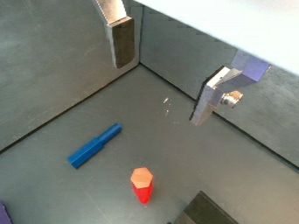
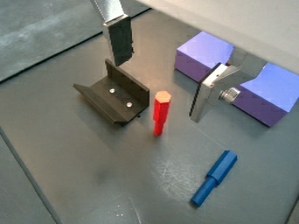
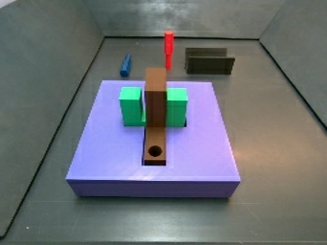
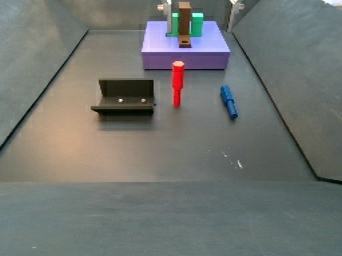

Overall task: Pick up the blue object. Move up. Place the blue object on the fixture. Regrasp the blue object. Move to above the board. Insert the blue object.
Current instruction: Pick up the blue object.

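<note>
**Step 1: approach for the pick, not yet begun**

Our gripper point(image 2: 158, 74) hangs high above the floor with its two fingers point(image 2: 119, 39) spread wide apart and nothing between them. Both wrist views show the silver plates with only bare floor in the gap. In the side views the gripper itself is barely visible or out of frame, so we read its state from the wrist views.

Below it, the peg point(image 2: 214, 177) lies flat on the floor, untouched, near the right wall in a side view point(image 4: 229, 101). The red peg point(image 4: 177, 82) stands upright between the peg and the fixture point(image 4: 123, 97), apart from both. The board point(image 3: 157, 144) sits well apart from all three, with its green blocks point(image 3: 132, 105) and the brown strip point(image 3: 155, 120) carrying the round hole.

We judge that the pick is the step in hand. The next move calls for shifting over the peg, turning the fingers to straddle its slim width, and descending clear of the red peg before closing.
</note>
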